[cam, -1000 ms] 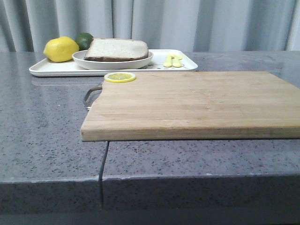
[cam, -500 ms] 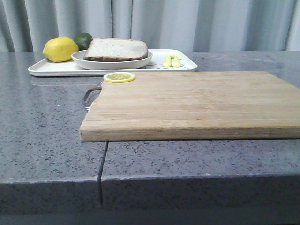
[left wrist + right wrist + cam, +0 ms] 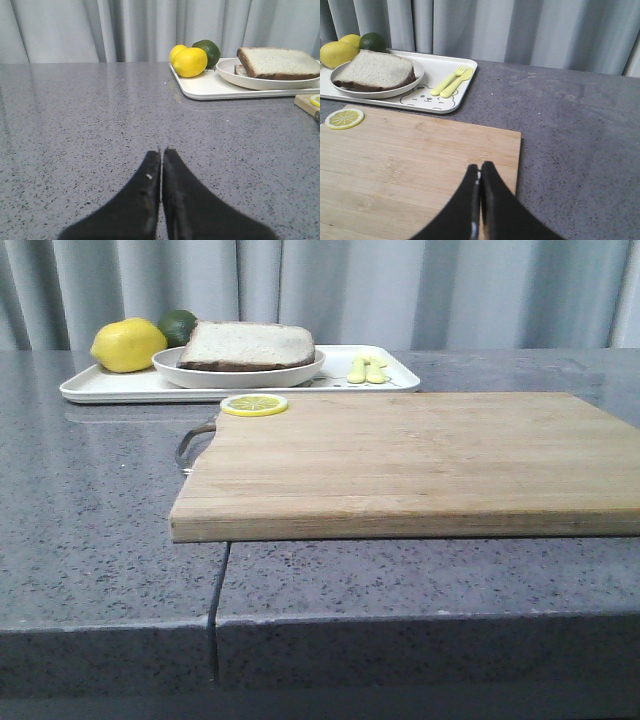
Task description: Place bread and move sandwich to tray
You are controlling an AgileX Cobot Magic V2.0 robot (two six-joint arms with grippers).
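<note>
The sandwich sits on a round white plate [image 3: 240, 375] on the white tray [image 3: 110, 388] at the back left. Its top bread slice [image 3: 248, 343] is pale with a dark crust. It also shows in the left wrist view [image 3: 277, 62] and the right wrist view [image 3: 372, 70]. A lower slice edge peeks out under it; no egg shows. My left gripper [image 3: 162, 150] is shut and empty over bare counter, well short of the tray [image 3: 210, 90]. My right gripper [image 3: 479, 165] is shut and empty over the wooden cutting board [image 3: 395, 160]. Neither gripper shows in the front view.
The cutting board [image 3: 400, 460] fills the middle and right, with a lemon slice [image 3: 254, 404] on its far left corner. Two lemons [image 3: 127, 345], a lime [image 3: 180, 325] and yellow cutlery [image 3: 367, 369] lie on the tray. Curtains hang behind the counter.
</note>
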